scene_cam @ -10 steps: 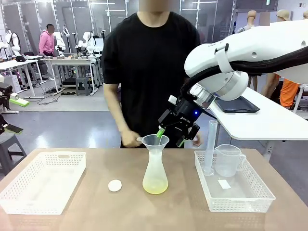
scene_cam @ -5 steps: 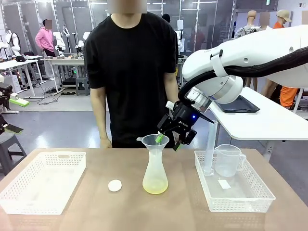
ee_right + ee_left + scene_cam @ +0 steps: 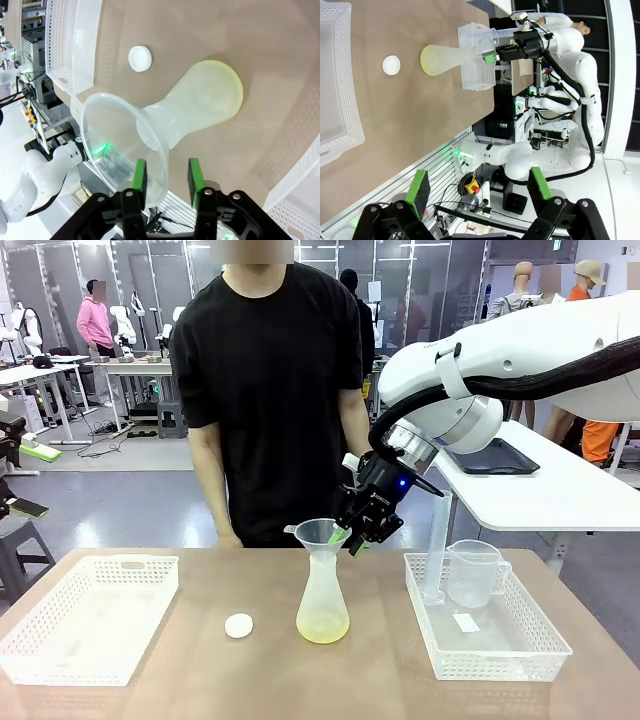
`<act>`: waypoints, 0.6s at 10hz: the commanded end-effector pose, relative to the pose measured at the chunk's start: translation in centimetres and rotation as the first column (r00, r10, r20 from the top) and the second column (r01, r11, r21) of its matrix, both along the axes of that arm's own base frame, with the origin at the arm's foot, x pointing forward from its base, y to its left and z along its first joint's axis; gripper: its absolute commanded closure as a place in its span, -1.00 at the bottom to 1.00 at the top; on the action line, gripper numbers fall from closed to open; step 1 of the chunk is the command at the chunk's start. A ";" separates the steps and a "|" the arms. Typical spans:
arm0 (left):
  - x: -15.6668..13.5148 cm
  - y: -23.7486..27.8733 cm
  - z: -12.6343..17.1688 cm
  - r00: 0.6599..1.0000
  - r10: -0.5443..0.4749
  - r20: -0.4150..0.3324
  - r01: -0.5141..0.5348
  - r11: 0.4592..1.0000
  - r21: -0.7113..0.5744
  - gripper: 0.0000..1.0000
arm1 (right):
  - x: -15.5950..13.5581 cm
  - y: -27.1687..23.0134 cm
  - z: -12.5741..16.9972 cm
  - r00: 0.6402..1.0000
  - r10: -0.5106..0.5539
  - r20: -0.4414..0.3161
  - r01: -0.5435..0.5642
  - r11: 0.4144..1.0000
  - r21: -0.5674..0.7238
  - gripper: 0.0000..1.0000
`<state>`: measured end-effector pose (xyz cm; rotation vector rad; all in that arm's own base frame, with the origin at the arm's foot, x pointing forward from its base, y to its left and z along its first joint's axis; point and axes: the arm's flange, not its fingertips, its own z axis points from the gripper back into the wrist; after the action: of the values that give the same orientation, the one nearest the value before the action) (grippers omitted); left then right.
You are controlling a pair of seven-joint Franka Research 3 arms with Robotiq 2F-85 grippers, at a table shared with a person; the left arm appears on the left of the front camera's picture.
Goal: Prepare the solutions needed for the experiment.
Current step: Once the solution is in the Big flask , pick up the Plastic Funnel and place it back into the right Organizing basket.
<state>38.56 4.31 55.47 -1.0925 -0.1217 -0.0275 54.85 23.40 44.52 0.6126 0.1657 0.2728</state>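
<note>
Solution (image 3: 322, 629) low in upright flask (image 3: 322, 587), neck up

Robotics lab, white robot arm (image 3: 520, 350), workbenches (image 3: 570, 495) behind

the right pincer (image 3: 346, 539) has narrowed around the funnel (image 3: 315, 534) rim, and the person's hand (image 3: 229, 539) has left the funnel.

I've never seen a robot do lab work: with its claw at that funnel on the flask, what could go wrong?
The right gripper straddles only the thin rim of the funnel, so it might slip or tilt if lifted. It sits in the neck of the conical flask; a sideways tug could tip that over and spill the pale yellow liquid.
</note>
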 end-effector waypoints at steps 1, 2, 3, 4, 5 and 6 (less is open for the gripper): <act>0.0 0.1 0.4 1.000 -0.003 -0.020 0.003 1.000 0.007 -1.00 | 0.6 -0.1 0.1 1.000 -0.011 -0.014 0.011 1.000 -0.005 0.45; 0.0 0.1 0.4 1.000 -0.003 -0.020 0.003 1.000 0.007 -1.00 | 0.6 0.0 0.1 1.000 -0.014 -0.021 0.014 1.000 -0.014 0.71; 0.0 0.1 0.4 1.000 -0.003 -0.020 0.003 1.000 0.007 -1.00 | 0.6 0.1 0.1 1.000 -0.016 -0.022 0.016 1.000 -0.018 0.82; 0.0 0.1 0.4 1.000 -0.003 -0.020 0.003 1.000 0.007 -1.00 | 0.5 0.2 0.1 1.000 -0.013 -0.025 0.012 1.000 -0.018 1.00; 0.0 0.1 0.4 1.000 -0.003 -0.020 0.003 1.000 0.007 -1.00 | 0.5 0.3 0.1 1.000 -0.018 -0.020 0.017 1.000 -0.021 1.00; 0.0 0.1 0.4 1.000 -0.003 -0.020 0.003 1.000 0.007 -1.00 | 0.5 0.2 0.3 1.000 -0.019 -0.015 0.019 1.000 -0.016 1.00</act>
<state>38.56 4.31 55.47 -1.0925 -0.1217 -0.0275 54.98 23.42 44.59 0.6126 0.1678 0.2663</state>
